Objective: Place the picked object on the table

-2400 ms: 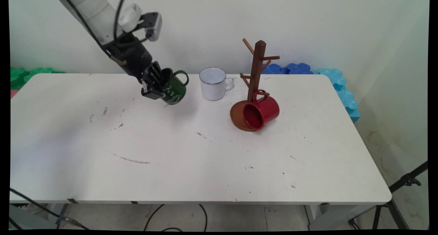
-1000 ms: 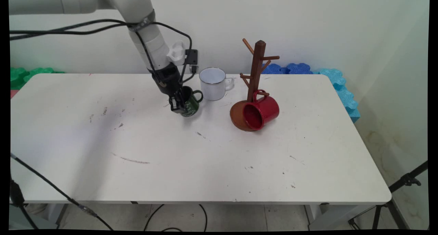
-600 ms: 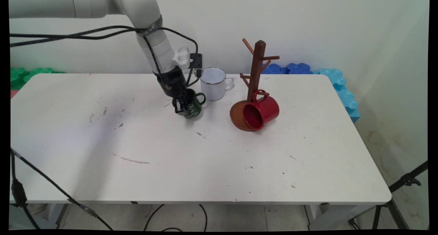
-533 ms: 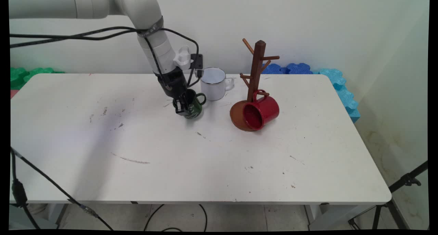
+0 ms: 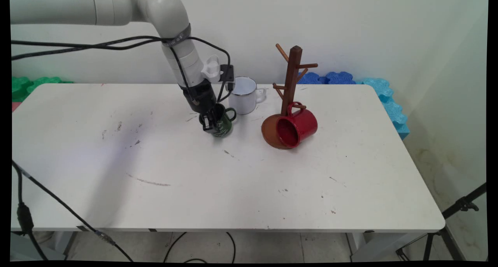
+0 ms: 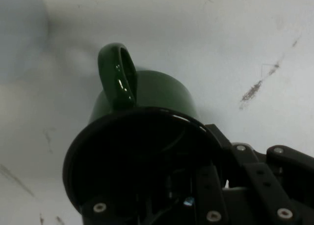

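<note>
Clamping the rim wall of the green mug (image 5: pixel 222 123), the gripper (image 5: pixel 209 121) has one finger down inside the cup and the other against its outer side. The arm slants down from the upper left, forearm tilted towards the table's far middle, black cables draped off it.

The mug sits at the fingertips, leaning, its handle pointing away to the right. Whether its base touches the table (image 5: pixel 233 181) or hangs just above, I cannot tell.

Just beyond it, near the back edge, stands the white mug (image 5: pixel 245 95), upright, handle to the right, partly behind the wrist. Farther right stands the brown mug tree (image 5: pixel 292 80), with the red mug (image 5: pixel 297 127) hooked by its handle on a low peg, mouth facing the near left, over the tree's round base.

The hand view shows what the main view misses: the green mug (image 6: pixel 142 136) from above the rim, its dark mouth wide, the handle arching at the far side, and the linkage crowding the rim at the lower right. The white mug shows there, blurred, at the upper left.
</note>
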Controlling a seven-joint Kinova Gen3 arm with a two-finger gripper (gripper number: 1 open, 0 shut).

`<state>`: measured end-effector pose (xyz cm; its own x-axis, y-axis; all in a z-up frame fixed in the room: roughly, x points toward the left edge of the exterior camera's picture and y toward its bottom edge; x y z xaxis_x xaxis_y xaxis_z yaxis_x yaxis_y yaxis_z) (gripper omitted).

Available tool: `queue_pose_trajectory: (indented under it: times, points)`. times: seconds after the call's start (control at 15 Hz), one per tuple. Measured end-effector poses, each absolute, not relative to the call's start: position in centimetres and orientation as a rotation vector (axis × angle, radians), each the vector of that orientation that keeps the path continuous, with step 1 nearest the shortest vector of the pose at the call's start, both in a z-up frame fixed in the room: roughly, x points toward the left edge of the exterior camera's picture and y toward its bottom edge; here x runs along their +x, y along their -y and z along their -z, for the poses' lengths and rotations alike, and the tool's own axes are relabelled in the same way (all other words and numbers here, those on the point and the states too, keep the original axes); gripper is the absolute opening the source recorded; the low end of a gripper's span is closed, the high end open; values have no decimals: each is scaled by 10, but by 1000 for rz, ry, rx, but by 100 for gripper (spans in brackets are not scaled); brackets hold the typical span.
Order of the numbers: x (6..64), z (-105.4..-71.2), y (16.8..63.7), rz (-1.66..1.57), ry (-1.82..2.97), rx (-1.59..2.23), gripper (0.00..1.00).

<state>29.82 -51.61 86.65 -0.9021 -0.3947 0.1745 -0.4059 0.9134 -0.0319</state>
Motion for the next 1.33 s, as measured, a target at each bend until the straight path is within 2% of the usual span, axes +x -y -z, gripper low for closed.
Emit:
queue_pose_trajectory:
  times: [0.8,0.87,1.33]
  points:
    - [295,-857,521,-96,2900,634,0]
    - [295,-856,521,-98,2895,637,100]
    - [288,-862,522,-123,2838,621,100]
